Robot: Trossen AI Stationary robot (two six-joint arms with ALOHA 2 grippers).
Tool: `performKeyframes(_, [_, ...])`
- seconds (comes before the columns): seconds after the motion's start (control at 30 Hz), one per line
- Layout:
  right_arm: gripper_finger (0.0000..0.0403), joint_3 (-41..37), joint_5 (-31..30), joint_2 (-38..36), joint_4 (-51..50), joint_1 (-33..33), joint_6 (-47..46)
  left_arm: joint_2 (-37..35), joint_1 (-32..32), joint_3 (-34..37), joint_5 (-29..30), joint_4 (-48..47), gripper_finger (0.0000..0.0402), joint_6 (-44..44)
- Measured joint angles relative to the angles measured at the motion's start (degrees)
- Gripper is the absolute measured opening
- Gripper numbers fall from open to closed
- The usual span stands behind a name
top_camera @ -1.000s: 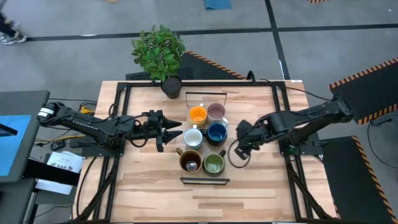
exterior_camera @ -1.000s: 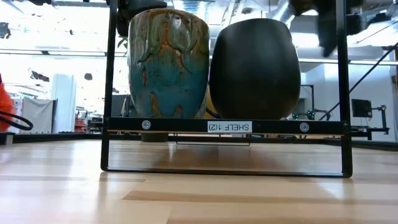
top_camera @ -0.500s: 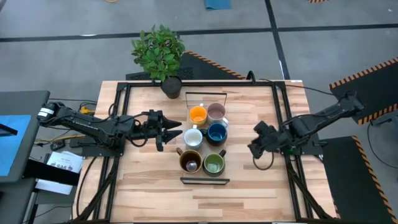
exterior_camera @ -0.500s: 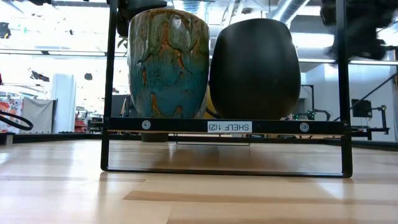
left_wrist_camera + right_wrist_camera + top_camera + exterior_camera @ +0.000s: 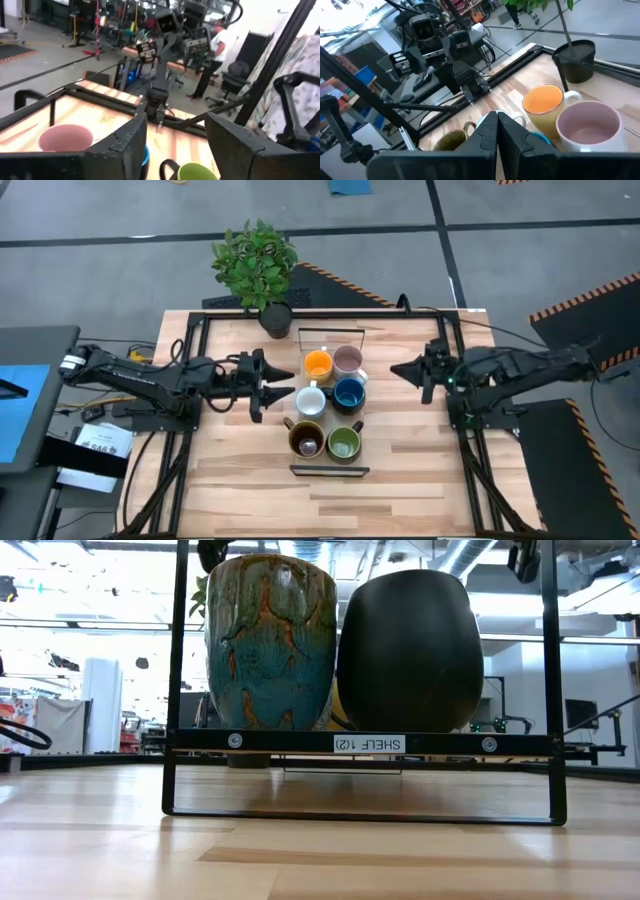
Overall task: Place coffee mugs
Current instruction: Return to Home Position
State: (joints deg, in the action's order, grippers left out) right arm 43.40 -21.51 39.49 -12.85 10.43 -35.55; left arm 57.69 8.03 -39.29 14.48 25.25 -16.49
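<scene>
Six mugs stand in three rows of two on a black rack (image 5: 330,471) at mid-table: orange (image 5: 318,364), pale pink (image 5: 348,360), white (image 5: 311,399), dark blue (image 5: 349,393), brown (image 5: 306,439), green (image 5: 344,443). My left gripper (image 5: 285,386) is open and empty just left of the white mug; its wrist view (image 5: 175,130) shows the pink mug (image 5: 65,137) and the green mug (image 5: 197,172). My right gripper (image 5: 400,370) is shut and empty, right of the pink and blue mugs; its wrist view (image 5: 497,132) shows the orange mug (image 5: 545,107) and the pink mug (image 5: 587,127).
A potted plant (image 5: 258,265) in a dark pot stands at the table's far edge behind the rack. A black frame (image 5: 200,320) runs round the table top. In the low view, the rack's front bar (image 5: 360,743) carries two mugs. Bare wood lies at the near side.
My right gripper has drawn back from beside the green mug toward the table's right edge, then gone up and toward the far edge, and has turned so that it now points left at the mugs. The mugs have stayed in place.
</scene>
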Motion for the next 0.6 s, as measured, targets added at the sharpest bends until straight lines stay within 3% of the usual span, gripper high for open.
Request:
performKeyframes(0.23, [0.0015, 0.0, 1.9, -1.0, 0.0, -0.7, 1.7, 0.0, -2.3, -1.6, -2.8, -4.3, 0.0131, 0.6])
performKeyframes(0.43, [0.0024, 0.0, 3.5, -0.8, -0.2, -0.6, 4.0, -2.1, -3.6, -1.6, -5.5, -6.8, 0.002, 5.1])
performKeyframes(0.6, [0.0018, 0.0, 5.9, -0.8, -1.7, -0.6, 7.5, -7.7, -5.6, -1.6, -6.6, -15.1, 0.0002, 5.7])
